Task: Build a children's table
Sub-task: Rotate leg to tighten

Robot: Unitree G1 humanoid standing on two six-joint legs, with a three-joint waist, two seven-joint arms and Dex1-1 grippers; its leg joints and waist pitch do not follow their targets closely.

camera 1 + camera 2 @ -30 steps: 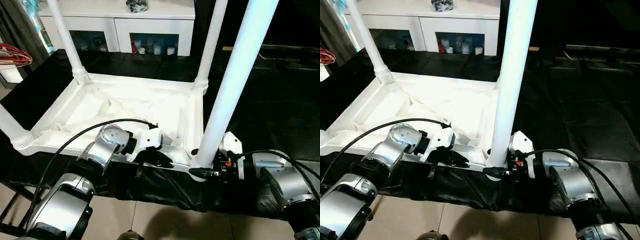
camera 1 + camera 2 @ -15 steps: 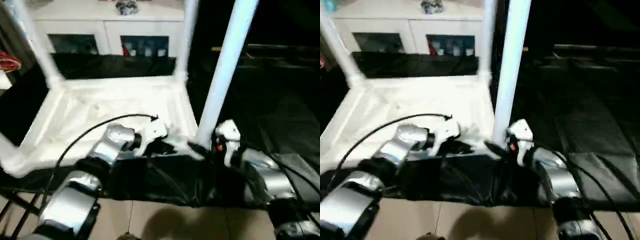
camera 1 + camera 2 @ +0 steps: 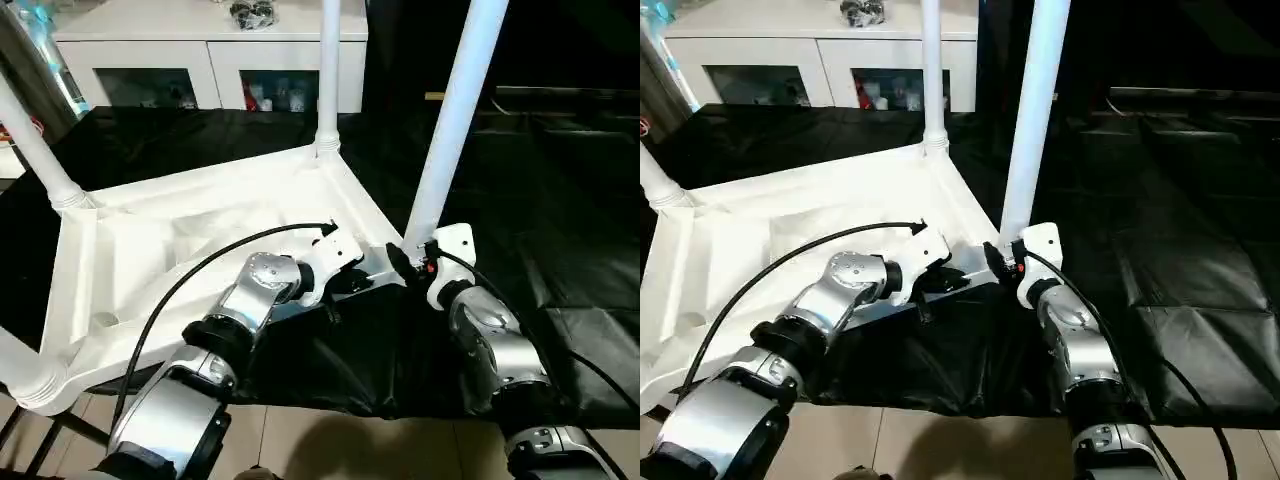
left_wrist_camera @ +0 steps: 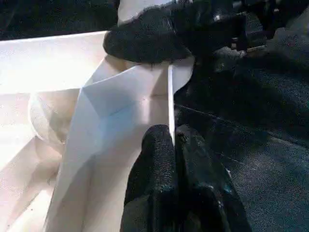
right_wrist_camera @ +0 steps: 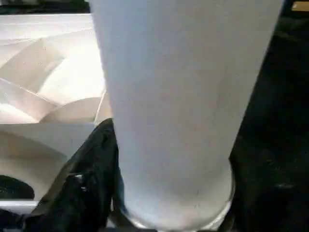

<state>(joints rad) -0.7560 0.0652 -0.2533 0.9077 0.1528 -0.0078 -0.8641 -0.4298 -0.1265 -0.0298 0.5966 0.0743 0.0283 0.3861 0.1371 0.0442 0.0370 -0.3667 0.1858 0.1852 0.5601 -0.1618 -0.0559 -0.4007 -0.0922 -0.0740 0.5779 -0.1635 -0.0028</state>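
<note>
The children's table lies upside down on black cloth, its white ribbed tabletop (image 3: pixel 150 250) turned askew. Upright white legs stand in its corners: far left (image 3: pixel 35 150), back (image 3: pixel 328 80) and near right (image 3: pixel 450 130); a fourth (image 3: pixel 15 365) rises at the near left corner. My left gripper (image 3: pixel 352 283) is shut on the thin near rim of the tabletop, and in the left wrist view the rim's edge sits between its fingers (image 4: pixel 159 159). My right gripper (image 3: pixel 405 262) is at the foot of the near right leg (image 5: pixel 178 96), right at the corner socket.
A white glass-door cabinet (image 3: pixel 210 50) stands behind the work. The black cloth (image 3: pixel 560 200) stretches to the right and drapes over the near edge, with tiled floor (image 3: pixel 330 450) below. A black cable (image 3: pixel 200 270) arcs over my left forearm.
The tabletop has swung round: its near right corner went away from me and its near left corner came closer. Both grippers moved with it. The camera also shifted.
</note>
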